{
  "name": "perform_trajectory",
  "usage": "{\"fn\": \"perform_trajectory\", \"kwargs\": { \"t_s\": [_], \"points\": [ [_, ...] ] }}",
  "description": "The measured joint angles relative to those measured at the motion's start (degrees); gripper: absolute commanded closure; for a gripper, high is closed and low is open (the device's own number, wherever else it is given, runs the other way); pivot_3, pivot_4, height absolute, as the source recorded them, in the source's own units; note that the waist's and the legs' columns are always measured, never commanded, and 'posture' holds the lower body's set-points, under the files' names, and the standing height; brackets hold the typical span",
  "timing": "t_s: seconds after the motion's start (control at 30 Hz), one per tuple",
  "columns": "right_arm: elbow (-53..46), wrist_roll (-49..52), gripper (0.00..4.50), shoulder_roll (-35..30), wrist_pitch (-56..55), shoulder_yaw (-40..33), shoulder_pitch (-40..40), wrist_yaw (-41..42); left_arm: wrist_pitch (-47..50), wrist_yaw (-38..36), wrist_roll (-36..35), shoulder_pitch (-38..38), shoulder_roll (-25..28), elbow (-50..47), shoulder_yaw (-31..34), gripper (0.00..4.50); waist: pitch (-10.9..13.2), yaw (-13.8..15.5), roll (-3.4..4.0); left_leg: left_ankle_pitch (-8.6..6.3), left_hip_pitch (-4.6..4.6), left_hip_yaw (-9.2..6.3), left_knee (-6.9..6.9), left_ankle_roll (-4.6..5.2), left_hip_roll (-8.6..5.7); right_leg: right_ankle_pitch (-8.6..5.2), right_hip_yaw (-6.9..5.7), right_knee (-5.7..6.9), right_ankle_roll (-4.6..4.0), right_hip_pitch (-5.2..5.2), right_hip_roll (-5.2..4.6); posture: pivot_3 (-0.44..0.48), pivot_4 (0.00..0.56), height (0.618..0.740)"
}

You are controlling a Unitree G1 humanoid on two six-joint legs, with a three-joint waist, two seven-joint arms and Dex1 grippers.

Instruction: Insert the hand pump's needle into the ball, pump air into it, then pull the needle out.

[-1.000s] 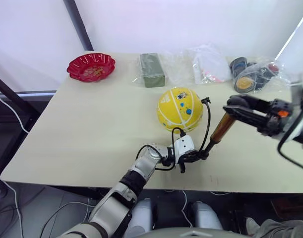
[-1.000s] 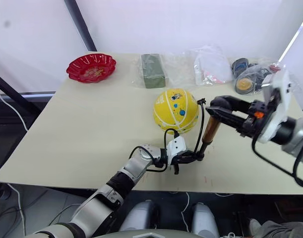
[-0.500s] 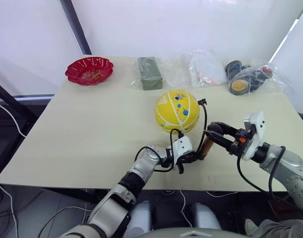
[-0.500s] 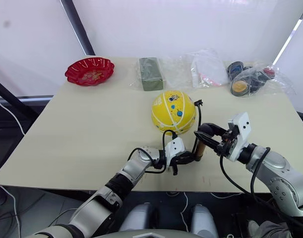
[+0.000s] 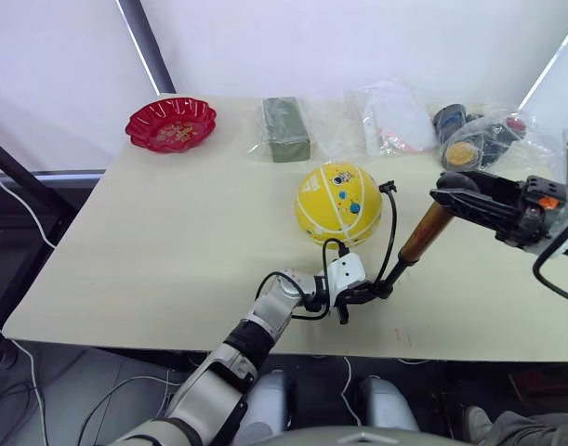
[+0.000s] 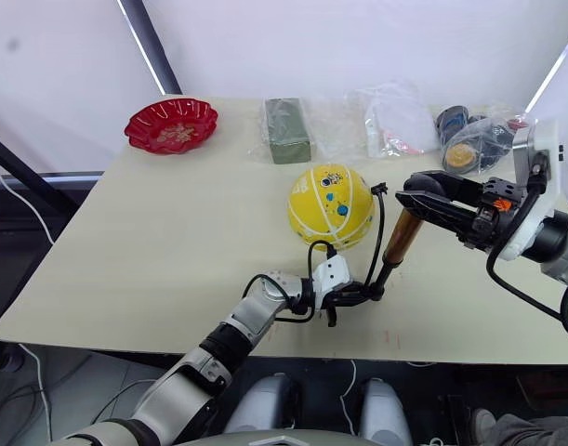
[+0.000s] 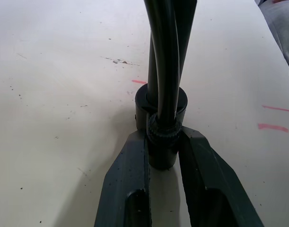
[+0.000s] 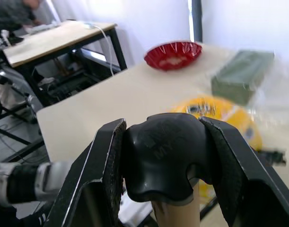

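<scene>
Left gripper (image 5: 365, 294): clamped on the pump (image 5: 416, 237) base; a slip tips it.
Right gripper (image 5: 455, 191): clamped on the handle (image 8: 163, 153).
Ball (image 5: 338, 204): mid-table, left of the pump; your tugging could drag the needle (image 5: 388, 188) from its right side.

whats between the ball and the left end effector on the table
In the left eye view, a short strip of bare table separates the ball from the left end effector. Only the pump's thin black hose arcs alongside, on the ball's right.

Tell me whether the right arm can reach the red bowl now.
Probably not: the right gripper is shut on the pump handle, and the bowl sits at the table's far-left corner beyond the ball.
</scene>
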Motion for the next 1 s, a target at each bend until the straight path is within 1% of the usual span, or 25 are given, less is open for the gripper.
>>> {"fn": "perform_trajectory", "kwargs": {
  "t_s": [0.1,0.17,0.23,0.27,0.33,0.47,0.57,0.63,0.77,0.87,0.9,1.0],
  "points": [
    [-0.5,-1.04,2.57,0.6,-0.72,-0.06,0.92,0.34,0.0,-0.25,0.0,-0.03,0.0,0.05,0.01,4.14,-0.01,0.0,-0.02,0.0,0.02,0.01,0.0,0.0,0.0,0.0,0.01,0.0,0.0,0.01,0.01,0.0,0.15,0.74],
    [-1.32,-3.36,2.57,2.4,-2.44,0.63,2.41,1.34,0.0,-0.12,0.04,-0.04,0.02,0.11,0.05,4.14,-0.11,0.0,-0.17,0.0,0.06,-0.01,0.0,0.0,0.02,0.0,0.01,0.0,0.01,0.03,0.07,0.0,0.15,0.74],
    [-1.51,-9.89,2.57,5.96,-5.79,4.99,6.19,2.75,0.01,0.27,0.09,0.03,0.08,0.45,0.04,4.14,-0.39,-0.07,-0.5,0.0,0.13,-0.05,0.01,0.0,0.08,-0.01,0.01,0.02,0.0,0.09,0.16,0.0,0.15,0.74],
    [-1.3,-12.41,2.57,6.68,-7.0,6.91,7.71,3.39,0.01,0.38,0.1,0.07,0.06,0.51,0.01,4.14,-0.45,-0.1,-0.55,0.0,0.16,-0.07,0.02,0.0,0.08,-0.01,0.01,0.02,0.0,0.13,0.16,0.0,0.15,0.74],
    [-0.43,-18.85,2.57,10.15,-11.05,11.41,10.74,5.31,0.08,0.55,0.14,0.16,0.27,0.65,0.03,4.14,-0.73,-0.24,-0.64,0.0,0.22,-0.07,0.02,0.0,0.08,-0.01,0.02,0.03,0.0,0.17,0.16,0.0,0.15,0.74],
    [3.88,-28.96,2.57,15.33,-17.52,19.01,13.84,8.34,0.22,0.86,0.14,0.45,0.42,0.65,0.07,4.14,-0.89,-0.41,-0.71,0.0,0.43,-0.08,0.01,0.0,0.1,-0.02,0.01,0.02,0.0,0.29,0.19,0.0,0.15,0.74],
    [5.61,-33.03,2.57,17.76,-21.12,21.55,13.98,9.77,0.34,1.0,0.16,0.69,0.5,0.58,0.09,4.14,-0.99,-0.44,-0.57,-0.01,0.64,-0.08,-0.05,-0.01,0.11,-0.03,0.02,0.02,-0.01,0.45,0.19,0.0,0.15,0.74],
    [5.6,-33.83,2.57,18.12,-21.34,21.59,13.9,10.06,0.44,1.14,0.16,0.94,0.58,0.46,0.12,4.14,-0.97,-0.45,-0.59,-0.02,0.9,-0.07,-0.15,-0.01,0.14,-0.06,0.01,0.0,-0.03,0.68,0.19,0.0,0.15,0.74],
    [3.46,-32.62,2.57,16.91,-18.32,19.99,12.41,9.23,0.49,1.22,0.14,1.18,0.68,-0.23,0.15,4.14,-0.8,-0.47,-0.39,-0.02,0.9,-0.06,-0.17,-0.02,0.18,-0.07,0.02,0.0,-0.04,0.66,0.18,0.0,0.15,0.74],
    [2.16,-26.88,2.57,13.21,-12.08,16.64,9.92,7.3,0.48,0.96,0.05,1.14,0.55,-0.81,0.04,4.14,-0.35,-0.4,-0.03,-0.02,0.77,-0.03,-0.17,-0.02,0.11,-0.05,0.02,-0.01,-0.05,0.57,0.07,0.0,0.15,0.74],
    [1.08,-23.6,2.57,11.76,-9.98,14.12,8.06,6.66,0.48,0.74,0.04,1.14,0.53,-0.97,0.02,4.14,-0.29,-0.34,0.07,-0.02,0.66,-0.01,-0.17,-0.02,0.08,-0.05,0.04,-0.01,-0.05,0.44,0.04,0.0,0.15,0.74],
    [-0.41,-18.45,2.57,8.96,-7.21,10.66,6.1,5.8,0.48,0.62,0.0,1.12,0.49,-1.17,0.04,4.14,-0.28,-0.26,0.08,-0.01,0.28,-0.06,-0.15,-0.01,0.08,-0.04,-0.01,-0.01,-0.06,0.18,0.07,0.0,0.15,0.74]
  ]
}}
